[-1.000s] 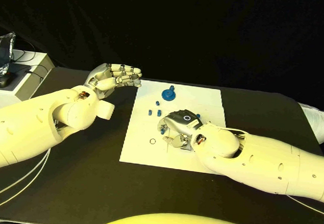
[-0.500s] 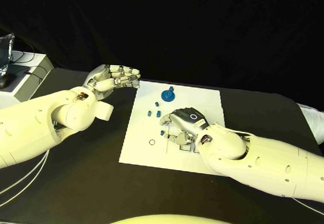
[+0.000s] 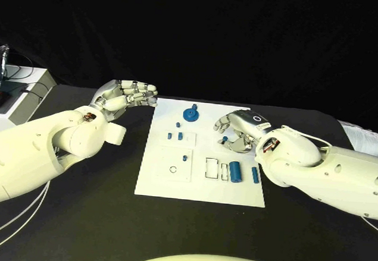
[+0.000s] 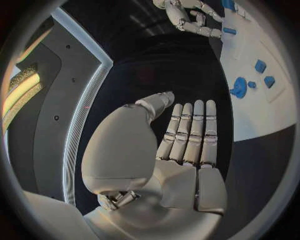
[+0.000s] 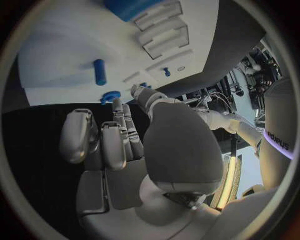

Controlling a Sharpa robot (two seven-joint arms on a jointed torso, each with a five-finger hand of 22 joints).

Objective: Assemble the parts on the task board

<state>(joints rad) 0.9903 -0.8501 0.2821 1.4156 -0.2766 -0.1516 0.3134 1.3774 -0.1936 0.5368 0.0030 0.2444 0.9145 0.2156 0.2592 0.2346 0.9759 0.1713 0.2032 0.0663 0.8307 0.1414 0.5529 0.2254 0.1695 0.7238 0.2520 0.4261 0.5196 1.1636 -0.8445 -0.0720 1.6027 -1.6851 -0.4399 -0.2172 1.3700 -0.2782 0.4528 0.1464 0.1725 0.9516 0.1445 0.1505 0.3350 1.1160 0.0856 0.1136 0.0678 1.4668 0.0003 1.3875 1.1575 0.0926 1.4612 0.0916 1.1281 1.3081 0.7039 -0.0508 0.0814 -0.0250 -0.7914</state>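
The white task board (image 3: 162,185) lies in the middle of the black table. A blue knob (image 3: 191,113) stands near its far edge, with small blue pieces (image 3: 177,136) just in front of it. Two blue cylinders (image 3: 237,171) lie at the near right beside rectangular slots (image 3: 214,168). My right hand (image 3: 241,131) hovers over the board's far right part, its fingers loosely bent and holding nothing. A short blue piece (image 5: 97,71) lies on the board below its fingers. My left hand (image 3: 126,96) floats off the board's far left corner, fingers straight (image 4: 190,135) and holding nothing.
A white box (image 3: 10,93) with cables and dark gear stands at the table's left edge. A pale object (image 3: 367,139) lies at the right edge. Bare black table surrounds the board on the near side and both flanks.
My right hand has lifted off the board's middle and drawn back to the far right, uncovering the slots and the two blue cylinders. The left hand has hardly moved.
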